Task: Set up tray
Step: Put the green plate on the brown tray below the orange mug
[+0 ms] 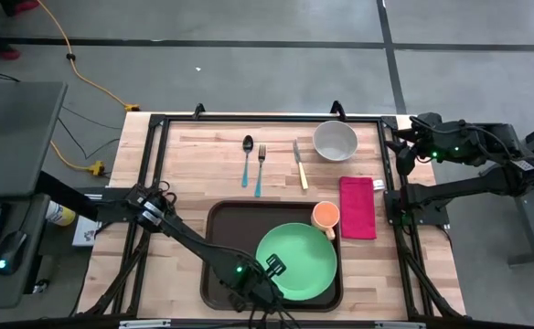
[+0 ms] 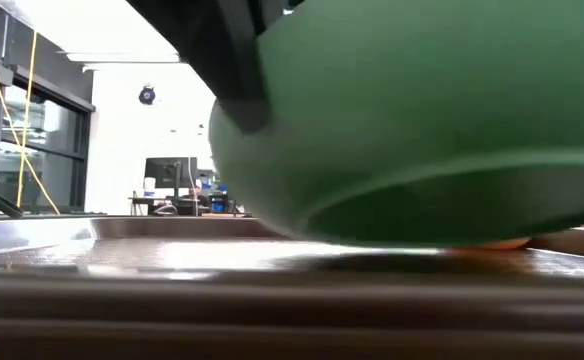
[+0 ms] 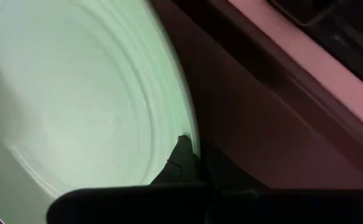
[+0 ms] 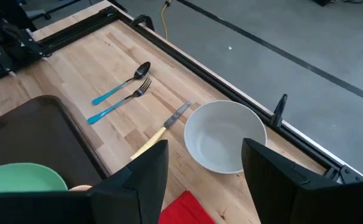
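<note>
My left claw (image 1: 274, 268) is pinched shut on the near-left rim of the plate (image 1: 296, 260); the left wrist view shows a fingertip (image 3: 183, 151) right at that edge. The plate hangs tilted over the tray (image 1: 223, 260), its low side close to the tray floor in the low view; I cannot tell if it touches. The tray lies directly under the claw at the worktop's (image 1: 194, 164) near edge, long axis running left to right. A cup (image 1: 325, 216) sits at the tray's far-right corner, just beside the plate. My guess: the next move is straight down, then release. My right claw (image 4: 204, 168) waits wide and empty to the right of the bowl (image 1: 335, 140), well apart from the tray. Spoon (image 1: 247, 157), fork (image 1: 260, 167), knife (image 1: 299, 163) and napkin (image 1: 357, 206) lie outside the tray, the knife and napkin nearer the right arm.
</note>
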Robot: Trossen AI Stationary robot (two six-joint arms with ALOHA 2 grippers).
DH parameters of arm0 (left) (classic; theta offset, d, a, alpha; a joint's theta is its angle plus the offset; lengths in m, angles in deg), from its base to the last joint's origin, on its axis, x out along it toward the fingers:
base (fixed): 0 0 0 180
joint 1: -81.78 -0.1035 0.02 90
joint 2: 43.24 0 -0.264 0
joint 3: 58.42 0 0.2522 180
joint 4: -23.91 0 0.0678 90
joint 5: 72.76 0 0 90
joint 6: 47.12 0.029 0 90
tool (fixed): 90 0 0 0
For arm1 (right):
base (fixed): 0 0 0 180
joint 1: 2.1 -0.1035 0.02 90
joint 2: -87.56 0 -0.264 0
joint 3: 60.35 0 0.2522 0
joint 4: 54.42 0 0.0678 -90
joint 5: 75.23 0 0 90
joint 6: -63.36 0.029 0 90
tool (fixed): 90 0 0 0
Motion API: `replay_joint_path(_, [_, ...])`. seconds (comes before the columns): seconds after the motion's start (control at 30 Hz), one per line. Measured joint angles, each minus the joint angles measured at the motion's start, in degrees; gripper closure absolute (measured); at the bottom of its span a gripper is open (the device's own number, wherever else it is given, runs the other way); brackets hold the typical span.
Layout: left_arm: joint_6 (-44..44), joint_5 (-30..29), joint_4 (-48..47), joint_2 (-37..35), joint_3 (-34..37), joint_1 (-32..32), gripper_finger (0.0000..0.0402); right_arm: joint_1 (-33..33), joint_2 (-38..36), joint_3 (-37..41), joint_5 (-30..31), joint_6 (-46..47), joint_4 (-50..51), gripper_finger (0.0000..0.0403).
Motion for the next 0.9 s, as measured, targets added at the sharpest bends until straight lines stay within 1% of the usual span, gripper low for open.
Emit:
replay_joint_path(0.13, [0.1,3.3,0.9,0.0,0.0,0.0,0.0389,0.0,0.0,0.0,-0.3,-0.2,0.0,0.0222])
replay_joint_path(0.33, [0.1,4.2,3.9,0.0,0.0,-0.1,0.0389,0.0,0.0,0.0,-0.3,-1.3,0.0,0.0222])
replay_joint_path(0.5, [0.0,5.2,5.1,1.1,0.0,-0.1,0.0379,0.0,0.0,0.0,-0.3,-1.5,0.0,0.0222])
replay_joint_path(0.6, [-1.1,5.0,5.4,1.1,0.0,0.0,0.0363,0.0,0.0,0.0,-0.3,-1.6,0.0,0.0222])
replay_joint_path(0.9, [-1.9,3.2,4.6,1.1,0.1,-0.1,0.0295,0.0,0.0,0.0,-0.7,-1.5,0.0,0.0222])
